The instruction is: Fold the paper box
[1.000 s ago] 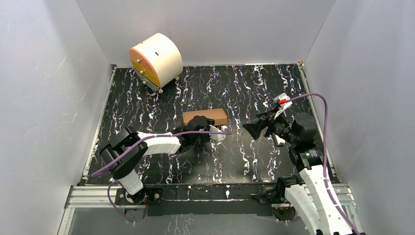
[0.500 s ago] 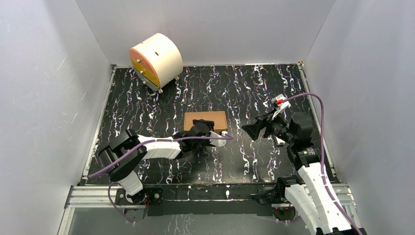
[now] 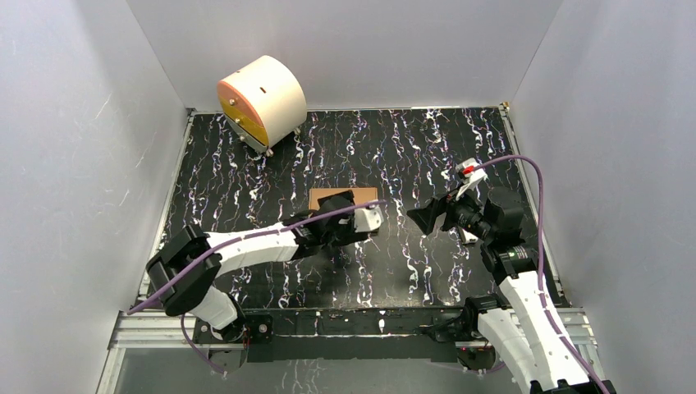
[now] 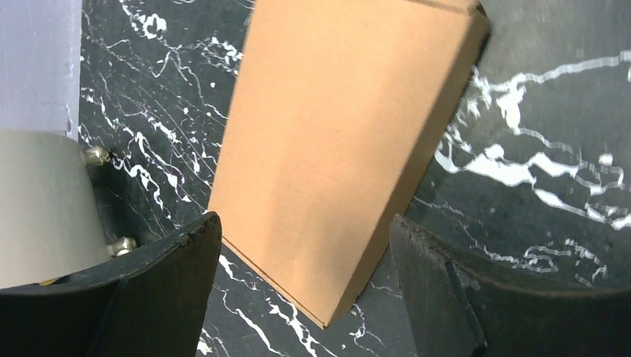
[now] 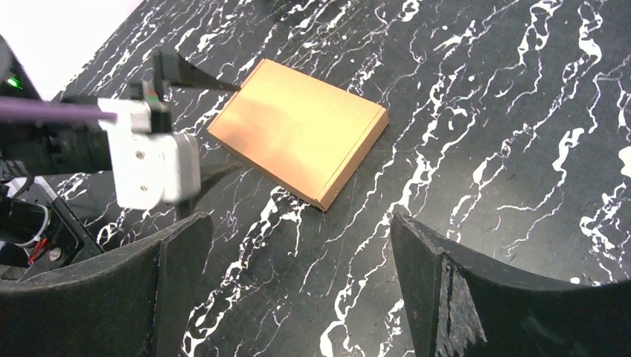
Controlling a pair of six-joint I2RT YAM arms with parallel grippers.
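**Drawing back from the brown box with open fingers**

The paper box (image 3: pixel 343 197) lies flat near the middle of the black table (image 3: pixel 427 139). It looks like a shut, thin box. From above, its long side runs left to right.

The left gripper (image 4: pixel 305 223) is the near one. Its fingers (image 4: pixel 160 279) are spread wide and hold nothing. The box sits just ahead of them, with its closest corner between the two fingers. In the left wrist view the long side runs away from the fingers on a slant.

The right gripper (image 5: pixel 298 217) waits off to the right, apart from the box. It is wide open too, and empty.

From above, the left arm covers the near edge of the box. I cannot tell if the fingers touch the cardboard. The far end is cut off in the left wrist view. No flaps or slots show, so I cannot tell if every tab is tucked in.
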